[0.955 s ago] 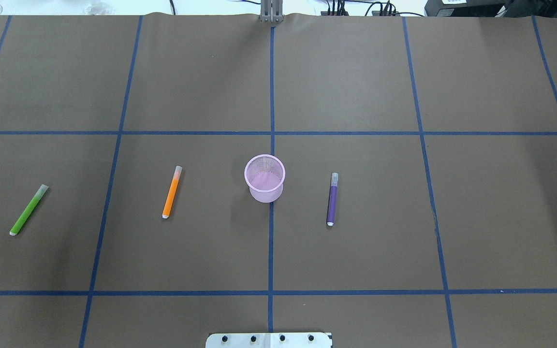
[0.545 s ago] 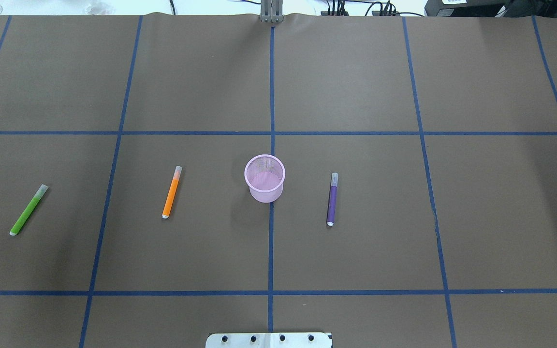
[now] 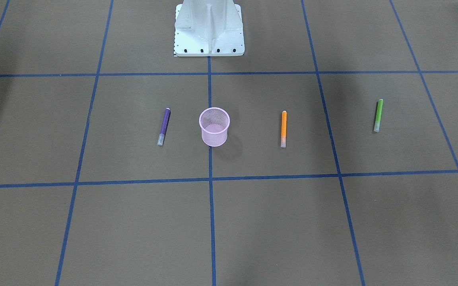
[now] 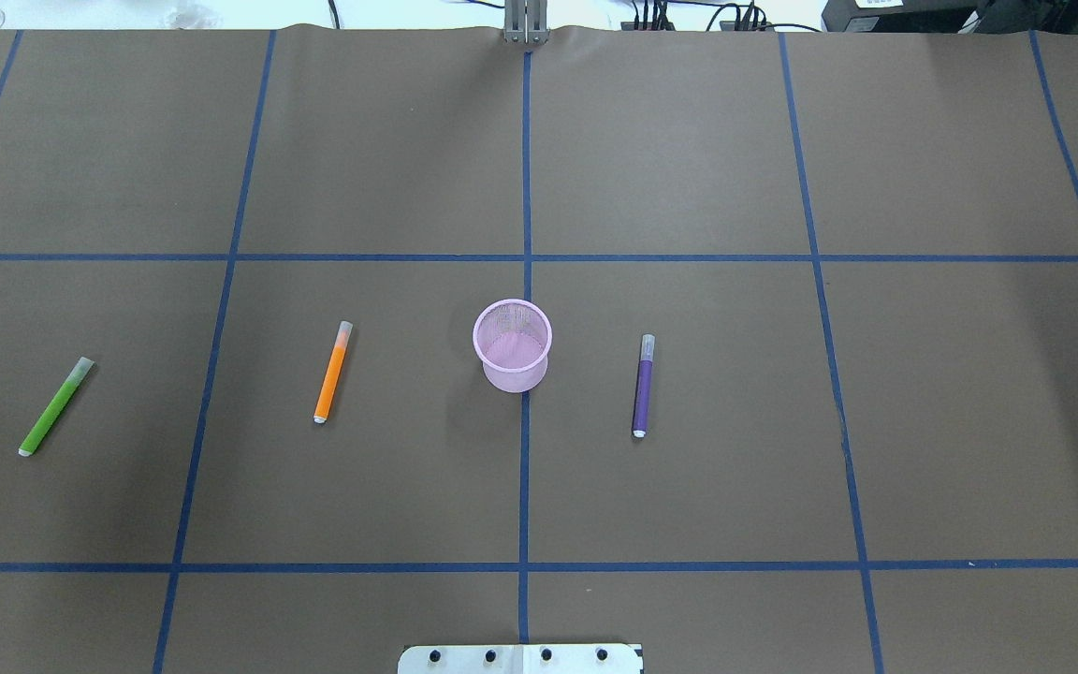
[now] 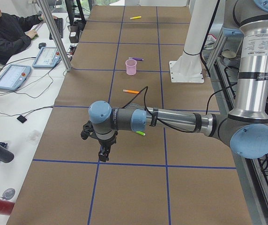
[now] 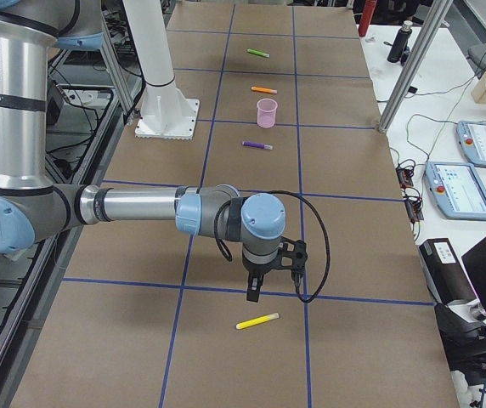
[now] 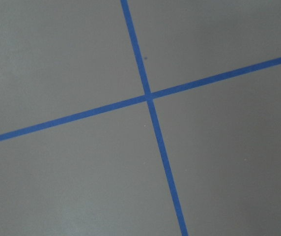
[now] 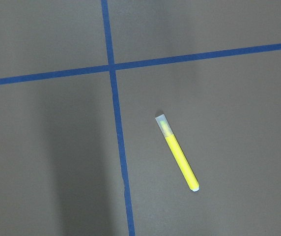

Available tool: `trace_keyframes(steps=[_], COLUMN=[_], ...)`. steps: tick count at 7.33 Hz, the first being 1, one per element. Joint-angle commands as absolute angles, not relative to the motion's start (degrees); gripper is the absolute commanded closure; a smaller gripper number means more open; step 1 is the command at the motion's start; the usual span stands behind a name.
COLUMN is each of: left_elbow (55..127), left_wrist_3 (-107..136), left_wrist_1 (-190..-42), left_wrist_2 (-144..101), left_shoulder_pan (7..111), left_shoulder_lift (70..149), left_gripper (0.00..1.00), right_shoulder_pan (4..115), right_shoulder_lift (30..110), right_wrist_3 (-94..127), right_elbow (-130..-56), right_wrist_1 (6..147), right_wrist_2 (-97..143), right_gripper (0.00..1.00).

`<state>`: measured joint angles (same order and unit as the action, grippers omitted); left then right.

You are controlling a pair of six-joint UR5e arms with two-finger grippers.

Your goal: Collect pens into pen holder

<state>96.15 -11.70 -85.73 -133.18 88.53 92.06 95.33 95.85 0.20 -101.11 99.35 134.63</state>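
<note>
Our left gripper [image 5: 103,154] hangs well above the counter [image 4: 689,140] near its left end, fingers pointing down. We see it only from the side, so we cannot tell whether the fingers are apart or together. Below it our wrist view shows a crossing of blue tape lines [image 7: 150,96]. Our right gripper [image 6: 251,294] hangs the same way near the right end, and here too we cannot tell its state. A yellow pen [image 8: 178,153] lies flat just beside it, toward the right edge.

At the middle of the counter the pen holder [image 4: 512,344] stands upright on the centre tape line. The purple pen [image 4: 643,385] lies near it on our right and the orange pen [image 4: 332,372] on our left, both apart from it. The green pen [image 4: 56,406] lies close to the left edge, tilted. Their clear caps point toward the far edge.
</note>
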Motion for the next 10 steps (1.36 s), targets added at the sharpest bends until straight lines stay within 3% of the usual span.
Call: trace_keyframes(steps=[1, 5, 8, 10], left_elbow=[102.10, 101.87, 101.52, 99.51], left_wrist_3=[-1.64, 21.39, 32.22, 35.24], left_wrist_1=[-89.70, -110.51, -117.23, -120.38], left_wrist_2=[-134.20, -134.56, -121.52, -118.40], left_shoulder_pan=[86.50, 72.01, 57.79, 53.62], left_shoulder_lift=[92.46, 88.96, 88.15, 88.16], left_gripper=[0.00, 0.00, 0.00, 0.01], right_shoulder_pan=[95.19, 94.31, 92.81, 92.55], right_shoulder_lift=[94.14, 94.57, 94.22, 94.13], right_wrist_3=[0.44, 0.44, 0.62, 0.53], right_elbow=[-103.26, -101.60, -101.86, -101.69], right_wrist_1=[99.75, 99.49, 99.49, 99.49], right_wrist_2=[136.13, 138.95, 139.04, 139.04], right_gripper=[0.01, 0.01, 0.01, 0.01])
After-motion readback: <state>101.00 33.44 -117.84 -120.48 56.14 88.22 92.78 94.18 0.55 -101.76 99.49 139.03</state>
